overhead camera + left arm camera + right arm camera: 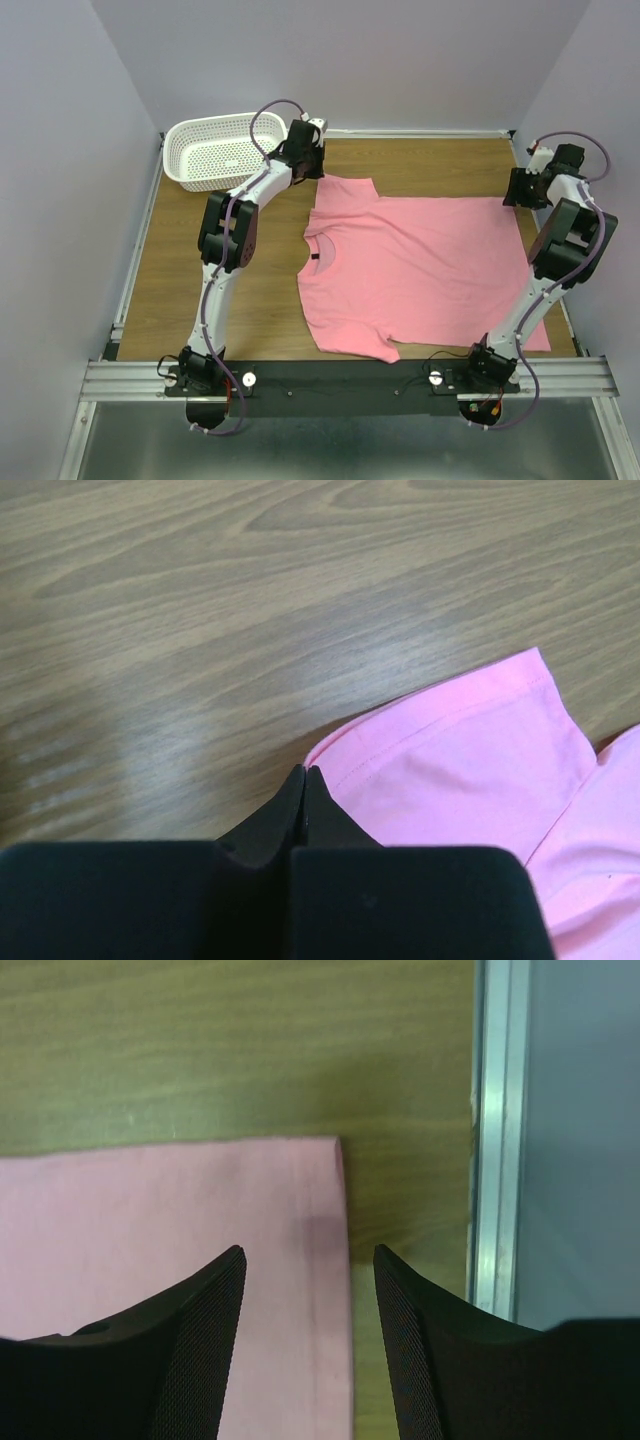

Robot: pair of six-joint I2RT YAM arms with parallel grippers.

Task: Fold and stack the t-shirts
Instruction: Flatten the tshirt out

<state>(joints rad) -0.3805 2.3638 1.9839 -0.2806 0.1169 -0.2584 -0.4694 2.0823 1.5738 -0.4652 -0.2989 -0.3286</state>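
Plain salmon-pink short-sleeved t-shirt [420,260] lies flat on the brown wood-grain table [180,270], neck to the left, hem to the right. Its near sleeve reaches almost to the black base rail [340,380]. The right arm's links cover the near stretch of the hem, so that corner is only partly visible.

Farther back, the right gripper [308,1255] hangs over the far hem corner. Its jaws stand apart, and the cloth's side edge runs between them in the wrist view. Contact with the cloth is not resolvable. A silver aluminium side rail [495,1140] sits just beyond that corner.

The left gripper [303,770] is at the far sleeve, jaws pressed fully together. The tips meet right at the sleeve's corner hem. Whether any cloth is pinched there cannot be told, because the finger bodies block the view below.

A white perforated plastic basket [215,150] sits in the far-left corner, apart from the shirt.
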